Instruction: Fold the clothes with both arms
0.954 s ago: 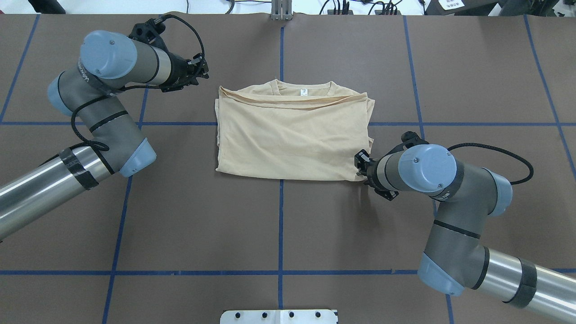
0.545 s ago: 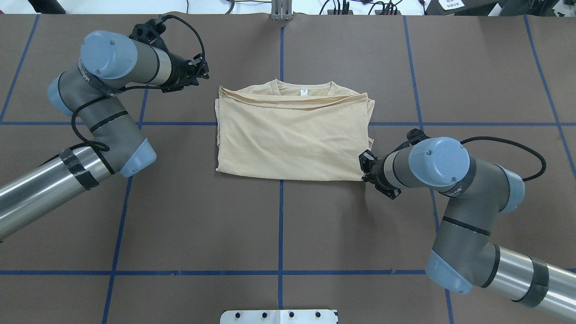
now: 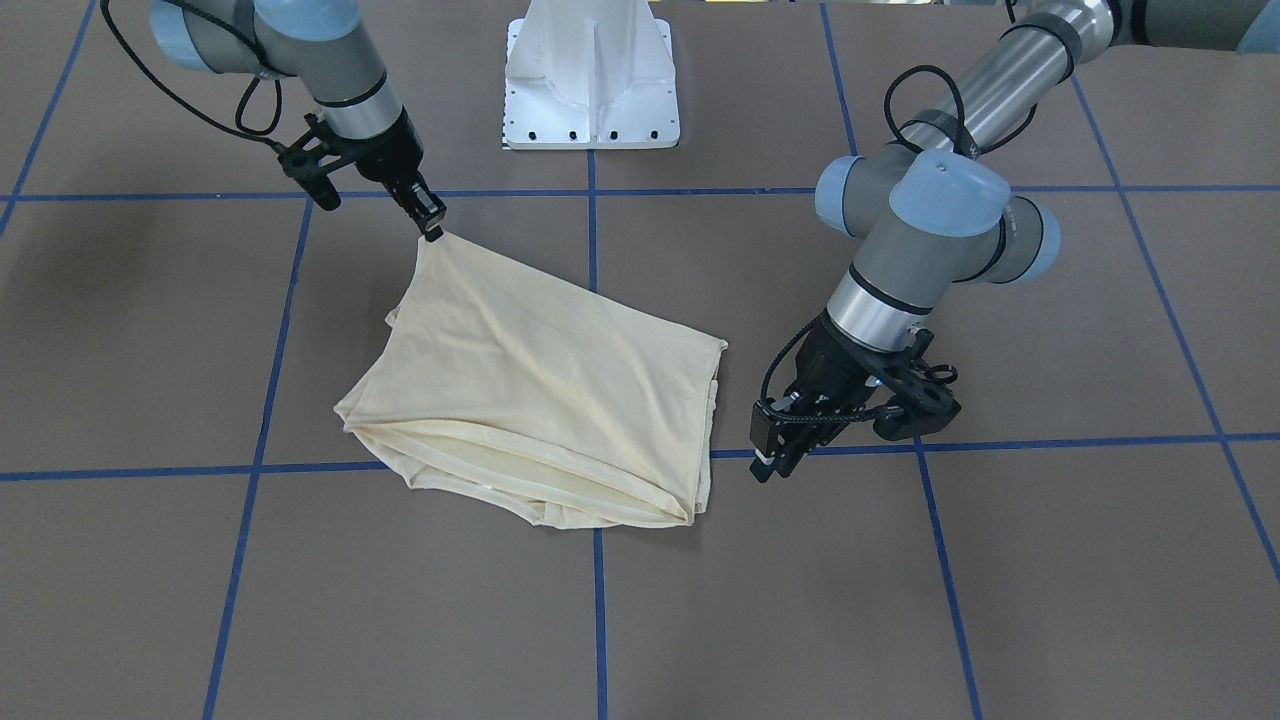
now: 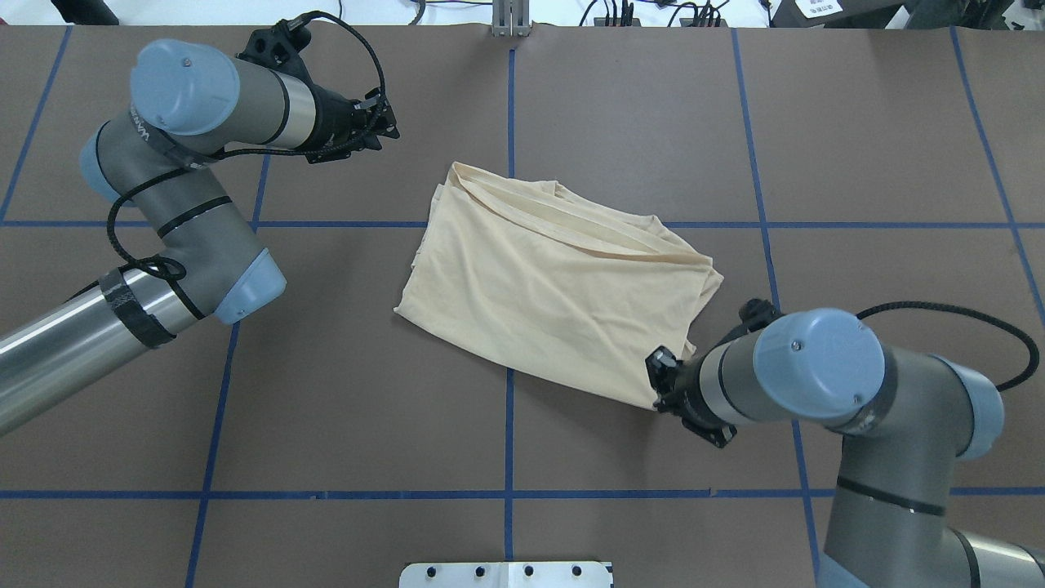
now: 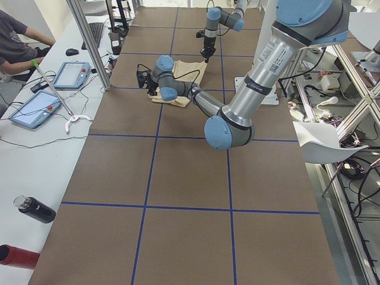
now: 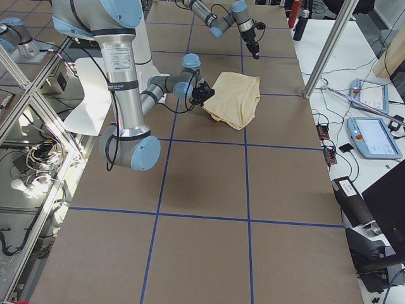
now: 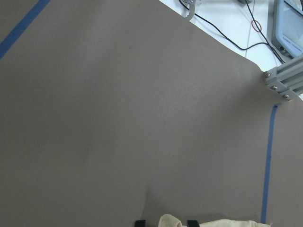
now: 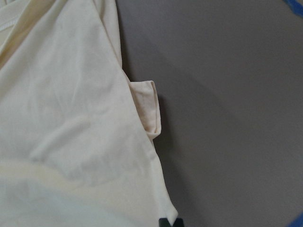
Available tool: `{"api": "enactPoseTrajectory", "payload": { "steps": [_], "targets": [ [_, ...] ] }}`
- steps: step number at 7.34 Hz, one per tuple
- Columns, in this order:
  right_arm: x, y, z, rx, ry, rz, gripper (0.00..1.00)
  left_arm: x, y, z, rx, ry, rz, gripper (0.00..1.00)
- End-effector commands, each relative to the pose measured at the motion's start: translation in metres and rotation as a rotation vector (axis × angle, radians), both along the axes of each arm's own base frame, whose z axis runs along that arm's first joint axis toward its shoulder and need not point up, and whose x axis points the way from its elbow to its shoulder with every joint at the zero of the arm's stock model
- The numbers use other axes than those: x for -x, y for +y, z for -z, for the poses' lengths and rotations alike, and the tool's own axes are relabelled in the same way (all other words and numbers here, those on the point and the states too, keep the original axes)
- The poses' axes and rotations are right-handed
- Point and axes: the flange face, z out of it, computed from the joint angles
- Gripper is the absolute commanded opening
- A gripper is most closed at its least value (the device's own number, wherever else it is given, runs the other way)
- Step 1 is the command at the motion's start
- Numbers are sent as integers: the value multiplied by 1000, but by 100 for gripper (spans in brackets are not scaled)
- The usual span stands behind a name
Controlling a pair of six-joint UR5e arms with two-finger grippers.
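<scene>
Just one shirt (image 4: 555, 286), cream and folded into a rough rectangle, lies askew across the blue lines (image 4: 511, 98) near the middle of the tabletop (image 4: 326, 392). Two hands attend it. The right hand (image 4: 658, 384) is pinched tight on the corner nearest the robot, cloth caught in its grip. The left hand (image 4: 385, 129) hangs near the far corner on its own side, apart from the cloth and holding nothing. Its fingers (image 7: 191, 222) look parted, though only their tips show in the wrist view.

Right hand (image 4: 658, 382) has dragged the T-shirt (image 4: 555, 286) (corner pinched) askew, toward the robot.
</scene>
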Motion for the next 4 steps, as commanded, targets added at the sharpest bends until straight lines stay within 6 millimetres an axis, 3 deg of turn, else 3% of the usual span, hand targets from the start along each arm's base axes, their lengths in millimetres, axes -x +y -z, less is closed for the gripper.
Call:
{"api": "enactPoseTrajectory", "payload": {
  "steps": [1,2,3,4],
  "targets": [
    [-1,85,-12,39,50,156,0,24,46,16,-42,71,-108,50],
    [-16,112,-15,42,52,209,2,27,57,19,-44,93,-171,58],
    [-15,135,-22,63,70,230,98,22,65,26,-54,104,-190,72],
    [-17,139,-12,93,51,211,100,-1,88,33,-45,119,-227,74]
  ]
}}
